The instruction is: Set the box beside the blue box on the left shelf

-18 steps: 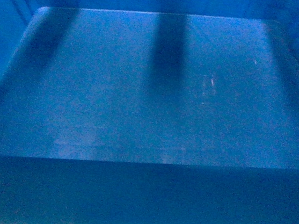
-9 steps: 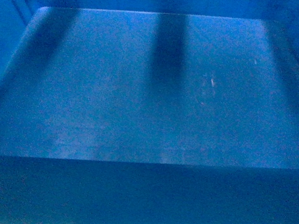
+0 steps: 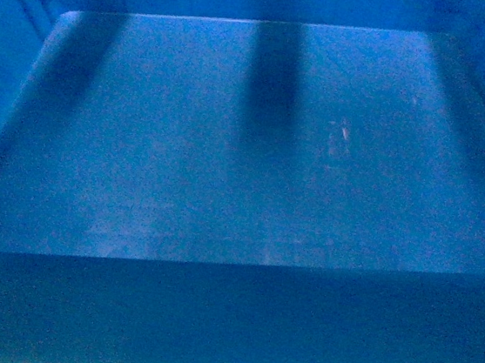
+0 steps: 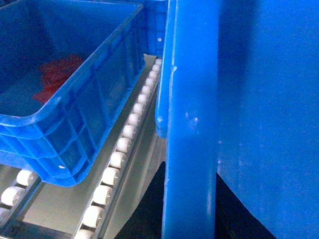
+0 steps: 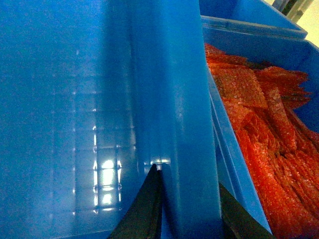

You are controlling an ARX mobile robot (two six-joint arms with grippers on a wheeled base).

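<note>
The box (image 3: 246, 147) fills the head view, showing its smooth blue floor and inner walls, with nothing in it. My left gripper (image 4: 190, 168) is shut on the box's left wall (image 4: 192, 99), one dark finger on each side. My right gripper (image 5: 187, 175) is shut on the right wall (image 5: 174, 99) in the same way. In the left wrist view the other blue box (image 4: 60, 99) sits on the left shelf's white rollers (image 4: 124, 132), with a roller rail's width between it and the held box. I cannot tell whether the held box rests on the rollers.
Something red (image 4: 57, 74) lies inside the blue box on the shelf. Right of the held box stands another blue crate (image 5: 239, 159) full of orange-red bubble packets (image 5: 264, 139), almost against the held wall. A further blue crate rim (image 5: 249, 22) shows behind it.
</note>
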